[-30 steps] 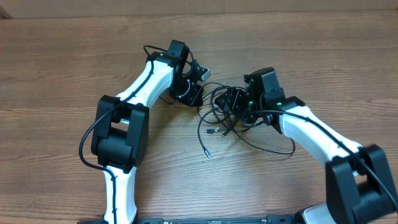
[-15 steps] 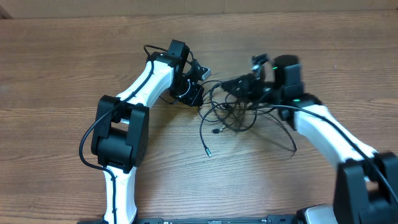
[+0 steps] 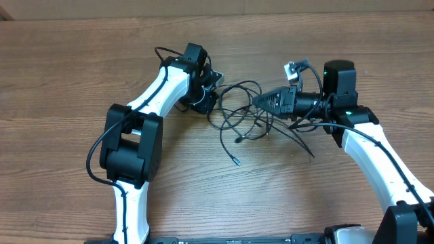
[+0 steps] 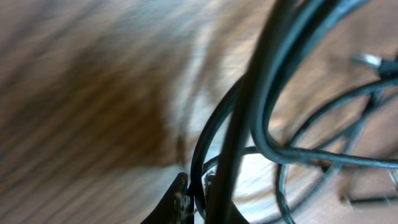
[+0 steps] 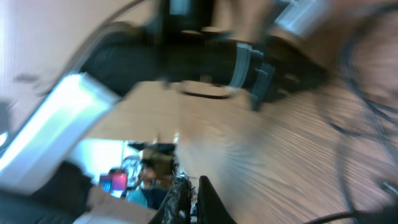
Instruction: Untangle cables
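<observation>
**Holding a cable tangle between two arms**

Reaching in from the bottom of the frame, both arms meet over the upper middle of the wooden table [image 3: 68,54]. The left arm [image 3: 159,88] climbs from lower left, elbow bent, its wrist turned toward the centre. The right arm [image 3: 380,156] comes up the right side, and its forearm lies level and points left.

The left gripper [image 3: 209,102] sits at the left edge of the tangle. In its wrist view, one fingertip [image 4: 178,200] presses against a black cord, so the jaws look clamped on it. The right gripper [image 3: 258,100] has its fingers [image 5: 181,198] drawn together. That view is blurred, so I cannot tell whether a cord is pinched.

The cables [image 3: 241,118] lie in loose black loops between the two grippers, just below them. One plug end [image 3: 237,162] trails toward the bottom of the frame.
</observation>
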Robot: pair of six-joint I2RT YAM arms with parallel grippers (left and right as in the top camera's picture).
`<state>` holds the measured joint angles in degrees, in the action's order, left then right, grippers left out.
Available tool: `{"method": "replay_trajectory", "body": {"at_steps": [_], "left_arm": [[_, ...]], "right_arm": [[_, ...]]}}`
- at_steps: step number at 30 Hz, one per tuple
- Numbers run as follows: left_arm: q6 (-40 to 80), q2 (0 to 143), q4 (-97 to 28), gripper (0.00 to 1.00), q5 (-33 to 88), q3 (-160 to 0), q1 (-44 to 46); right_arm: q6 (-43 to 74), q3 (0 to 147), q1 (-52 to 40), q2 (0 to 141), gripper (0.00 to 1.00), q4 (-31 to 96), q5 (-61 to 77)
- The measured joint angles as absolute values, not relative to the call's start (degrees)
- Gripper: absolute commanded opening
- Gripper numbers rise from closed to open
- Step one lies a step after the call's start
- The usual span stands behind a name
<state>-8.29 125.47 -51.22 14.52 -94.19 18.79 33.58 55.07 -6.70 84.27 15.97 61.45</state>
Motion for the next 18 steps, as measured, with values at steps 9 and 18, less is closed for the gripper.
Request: {"method": "replay_trajectory", "body": {"at_steps": [9,18], "left_arm": [[1.74,125.47,-51.64,0.08,-1.63,-94.19,18.68],[-1.98,124.38,-52.60,0.04,5.67,-94.08,18.13]], "right_arm": [[32.01,55.11,-6.68,84.27,0.04,33.47,37.76],[31.46,55.11,-6.68,84.29,0.04,44.27,14.72]]}}
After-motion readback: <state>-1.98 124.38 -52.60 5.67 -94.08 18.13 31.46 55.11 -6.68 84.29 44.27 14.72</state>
